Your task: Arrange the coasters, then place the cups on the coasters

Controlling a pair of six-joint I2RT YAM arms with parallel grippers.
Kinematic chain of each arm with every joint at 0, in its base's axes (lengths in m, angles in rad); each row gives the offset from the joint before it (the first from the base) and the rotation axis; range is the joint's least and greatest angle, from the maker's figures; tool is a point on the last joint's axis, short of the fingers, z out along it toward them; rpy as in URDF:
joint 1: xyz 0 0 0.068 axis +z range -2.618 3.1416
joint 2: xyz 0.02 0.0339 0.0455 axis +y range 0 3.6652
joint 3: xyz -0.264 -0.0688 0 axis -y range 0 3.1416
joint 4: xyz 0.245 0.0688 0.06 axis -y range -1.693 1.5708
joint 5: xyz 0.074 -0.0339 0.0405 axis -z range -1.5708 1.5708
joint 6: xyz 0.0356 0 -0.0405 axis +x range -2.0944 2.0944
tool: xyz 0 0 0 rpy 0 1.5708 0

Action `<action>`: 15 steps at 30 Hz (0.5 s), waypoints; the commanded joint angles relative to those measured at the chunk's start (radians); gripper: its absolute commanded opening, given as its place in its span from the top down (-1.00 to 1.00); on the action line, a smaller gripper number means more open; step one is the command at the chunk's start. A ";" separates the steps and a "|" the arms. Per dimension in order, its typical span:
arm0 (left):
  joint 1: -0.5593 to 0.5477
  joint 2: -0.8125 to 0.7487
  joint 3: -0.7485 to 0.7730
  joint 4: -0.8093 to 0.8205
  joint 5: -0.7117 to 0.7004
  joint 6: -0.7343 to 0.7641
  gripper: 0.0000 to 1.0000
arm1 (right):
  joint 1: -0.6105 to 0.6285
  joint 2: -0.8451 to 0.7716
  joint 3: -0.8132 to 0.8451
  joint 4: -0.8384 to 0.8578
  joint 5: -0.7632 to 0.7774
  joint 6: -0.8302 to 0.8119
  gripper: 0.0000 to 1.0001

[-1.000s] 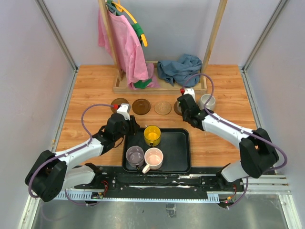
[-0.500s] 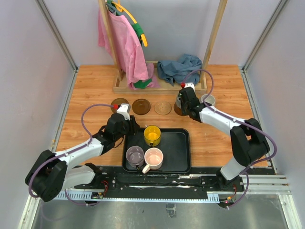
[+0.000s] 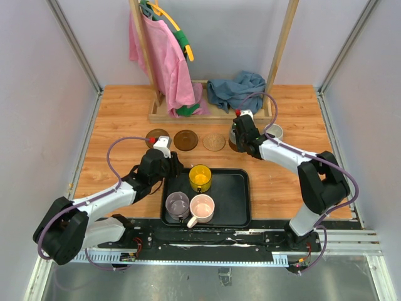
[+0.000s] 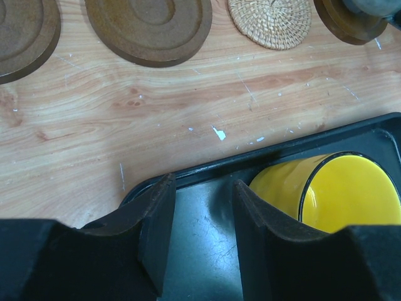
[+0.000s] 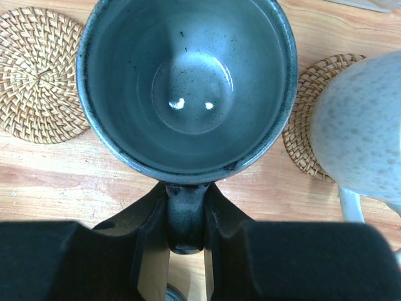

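Observation:
My right gripper (image 5: 186,204) is shut on the handle of the grey cup (image 5: 186,81), which stands over a dark brown coaster (image 4: 349,26), between a tan woven coaster (image 5: 39,72) and the white cup (image 5: 363,138). The white cup sits on another tan coaster (image 5: 306,125). Two more dark brown coasters (image 3: 158,136) (image 3: 185,139) lie in the same row. My left gripper (image 4: 200,235) hangs open over the black tray (image 4: 282,147), just left of the yellow cup (image 4: 332,194). The purple cup (image 3: 177,205) and pink cup (image 3: 202,207) stand at the tray's near side.
A wooden rack (image 3: 213,113) with a pink cloth (image 3: 166,63) and a blue cloth (image 3: 236,89) stands behind the coaster row. Grey walls close in both sides.
The right arm has carried the grey cup a little farther back and left, over the dark brown coaster. The left arm has not moved.

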 commanded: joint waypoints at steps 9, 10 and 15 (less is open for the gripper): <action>-0.011 0.013 0.005 0.024 -0.005 0.004 0.09 | -0.034 0.010 0.020 0.062 0.007 0.039 0.99; -0.012 0.013 0.004 0.022 -0.006 0.004 0.09 | -0.037 0.013 0.021 0.062 0.003 0.041 0.99; -0.011 0.013 0.003 0.022 -0.010 0.006 0.09 | -0.043 0.024 0.019 0.062 -0.016 0.050 0.99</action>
